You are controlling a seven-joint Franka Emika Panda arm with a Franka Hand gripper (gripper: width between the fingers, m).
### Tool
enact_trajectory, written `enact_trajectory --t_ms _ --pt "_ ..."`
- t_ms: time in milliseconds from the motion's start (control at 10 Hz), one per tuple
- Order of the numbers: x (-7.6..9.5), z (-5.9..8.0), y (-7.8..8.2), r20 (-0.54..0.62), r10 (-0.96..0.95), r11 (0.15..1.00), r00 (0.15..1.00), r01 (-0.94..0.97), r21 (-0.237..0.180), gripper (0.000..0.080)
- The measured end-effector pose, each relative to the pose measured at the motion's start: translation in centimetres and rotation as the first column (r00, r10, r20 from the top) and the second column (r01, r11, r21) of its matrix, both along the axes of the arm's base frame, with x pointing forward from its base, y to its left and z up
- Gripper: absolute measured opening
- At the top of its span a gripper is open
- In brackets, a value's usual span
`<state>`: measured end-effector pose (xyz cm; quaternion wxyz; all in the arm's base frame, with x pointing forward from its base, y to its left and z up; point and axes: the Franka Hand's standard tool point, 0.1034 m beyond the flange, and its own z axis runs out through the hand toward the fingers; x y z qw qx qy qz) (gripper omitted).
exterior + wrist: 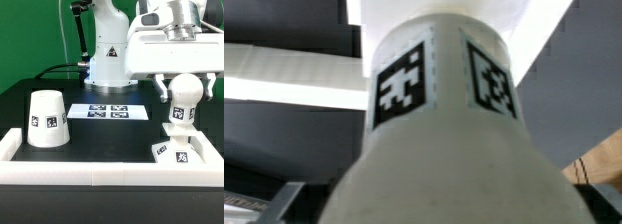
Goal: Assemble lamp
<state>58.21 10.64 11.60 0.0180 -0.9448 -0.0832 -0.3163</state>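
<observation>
My gripper [184, 88] is shut on the ball top of the white bulb [180, 108] and holds it upright at the exterior view's right. The bulb's lower end is right above the small blocky base [174, 153], which sits in the front right corner; I cannot tell whether they touch. In the wrist view the bulb [438, 150] fills the picture, with two square tags on its neck, and my fingertips show at the bottom corners. The large cone shade [47, 118] stands wide end down at the exterior view's left, far from the gripper.
The marker board [110, 111] lies flat in the middle of the black table. A low white wall [90, 160] runs along the front and up both sides. The robot's base [108, 55] stands at the back with a cable beside it.
</observation>
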Motion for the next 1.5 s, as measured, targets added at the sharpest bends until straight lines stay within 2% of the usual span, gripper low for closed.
enact_trajectory --t_ms 600,700,800,900,1500 --pt "0.2 0.0 0.1 -0.015 0.001 1.0 1.0 -0.001 0.002 0.0576" --pt "0.3 0.0 0.1 -0.027 0.001 1.0 1.0 -0.001 0.002 0.063" --pt "0.2 0.0 0.1 -0.029 0.001 1.0 1.0 -0.001 0.002 0.063" --pt "0.2 0.0 0.0 -0.038 0.002 1.0 0.999 -0.001 0.002 0.0678" --pt "-0.1 2.8 -0.2 -0.04 0.002 1.0 0.999 -0.002 0.006 0.0699"
